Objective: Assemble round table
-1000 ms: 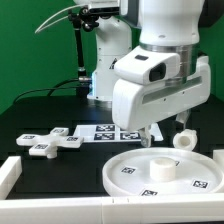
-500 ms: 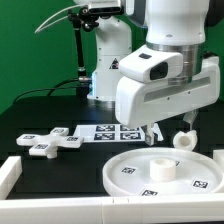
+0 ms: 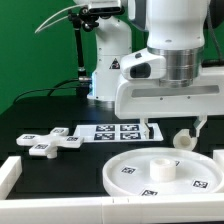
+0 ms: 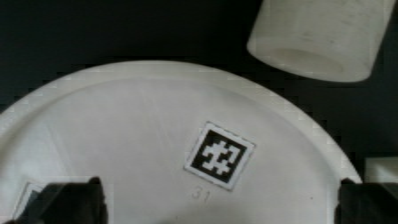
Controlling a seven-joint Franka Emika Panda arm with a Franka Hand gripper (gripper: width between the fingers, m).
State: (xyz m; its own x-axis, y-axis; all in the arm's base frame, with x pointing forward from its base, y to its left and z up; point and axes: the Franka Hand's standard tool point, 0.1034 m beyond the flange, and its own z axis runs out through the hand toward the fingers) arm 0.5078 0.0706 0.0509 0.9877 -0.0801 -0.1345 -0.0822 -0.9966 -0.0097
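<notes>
The gripper (image 3: 176, 128) is now hanging square-on over the far edge of the disc (image 3: 196, 166). Half a second ago its hand was sitting skewed and further toward the exterior view's left, so the wrist has been turning and sliding right. None of the parts have shifted over that time.

In the wrist view the fingertips (image 4: 63, 200) are showing at opposite edges with a wide gap and nothing between them, so the gripper is standing released and carrying nothing. Below them the disc is filling the picture, while the post (image 3: 185, 140) is lying on its side on the table just beyond the disc's rim, apart from it.

I am reading this as lining up for a pick. Whether the target is the post or the disc's rim, I cannot tell. Nothing is joined yet, so the assembly is looking early.

The foot (image 3: 50, 143) is lying flat well apart, toward the exterior view's left, and the marker board (image 3: 112, 131) is lying between it and the post.

As for containers, the disc is the only dish-like thing here. Its rimmed top is holding no loose part, only its own raised hub in the middle
</notes>
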